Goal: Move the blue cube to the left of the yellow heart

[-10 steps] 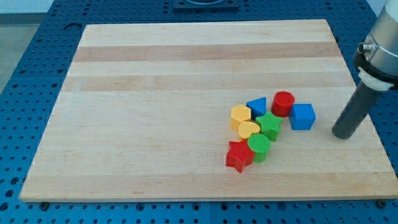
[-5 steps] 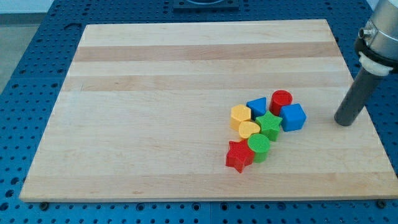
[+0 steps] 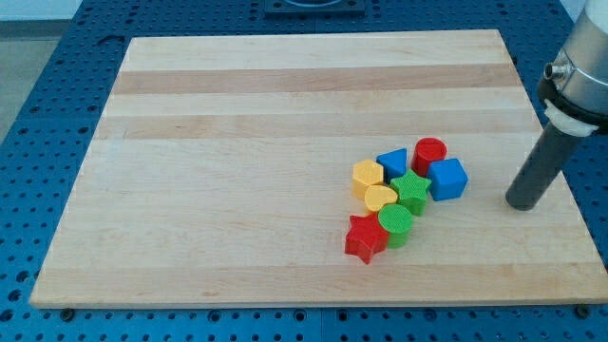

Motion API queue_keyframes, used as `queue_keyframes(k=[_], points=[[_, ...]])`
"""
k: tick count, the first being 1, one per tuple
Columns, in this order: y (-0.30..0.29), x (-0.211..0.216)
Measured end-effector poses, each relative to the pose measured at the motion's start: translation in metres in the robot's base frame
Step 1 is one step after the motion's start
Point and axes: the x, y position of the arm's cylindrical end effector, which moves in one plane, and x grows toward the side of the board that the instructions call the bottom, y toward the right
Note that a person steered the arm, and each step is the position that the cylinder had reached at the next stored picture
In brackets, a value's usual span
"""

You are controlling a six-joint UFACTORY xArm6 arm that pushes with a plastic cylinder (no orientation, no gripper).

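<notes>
The blue cube lies at the right end of a tight cluster of blocks, touching the red cylinder and the green star. The yellow heart lies at the cluster's left side, just below a yellow hexagon. My tip rests on the board to the right of the blue cube, a clear gap apart, slightly lower in the view.
A blue triangular block sits above the green star. A green cylinder and a red star lie at the cluster's bottom. The board's right edge runs just beyond my tip.
The blue cube has shifted left against the green star and red cylinder and turned a little. My tip moved up the view, then came back down, staying right of the cube.
</notes>
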Motion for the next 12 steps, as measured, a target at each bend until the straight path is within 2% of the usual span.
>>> queue_keyframes(k=[2, 4, 6, 8, 9, 10, 12], points=[[-0.050, -0.003], [-0.122, -0.037], [-0.124, -0.091], [-0.066, -0.091], [-0.049, -0.110], [-0.077, -0.125], [-0.174, -0.133]])
